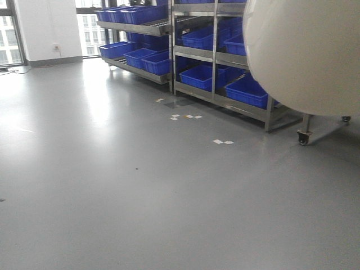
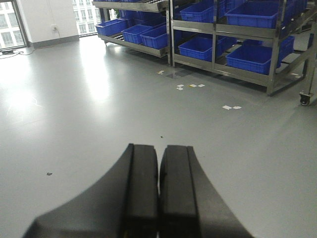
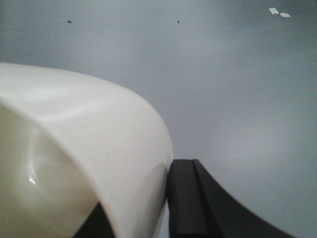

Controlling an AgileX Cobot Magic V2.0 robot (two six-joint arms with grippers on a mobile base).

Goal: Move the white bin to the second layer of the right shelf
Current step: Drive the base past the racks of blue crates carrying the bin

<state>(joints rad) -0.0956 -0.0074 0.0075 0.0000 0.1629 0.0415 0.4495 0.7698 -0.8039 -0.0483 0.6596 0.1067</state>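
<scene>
Grey floor (image 1: pixel 112 185) is seen below; the white bin (image 1: pixel 306 53) is held aloft, its wall pinched by the right gripper (image 3: pixel 148 210) for carrying; the left gripper (image 2: pixel 159 193) is closed, empty.

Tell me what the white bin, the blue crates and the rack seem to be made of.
White bin: probably plastic, glossy, with soft highlights on its smooth curved wall. Blue crates: likely moulded plastic, uniform colour, duller sheen. Rack: looks like bare steel, grey and slightly reflective.
</scene>
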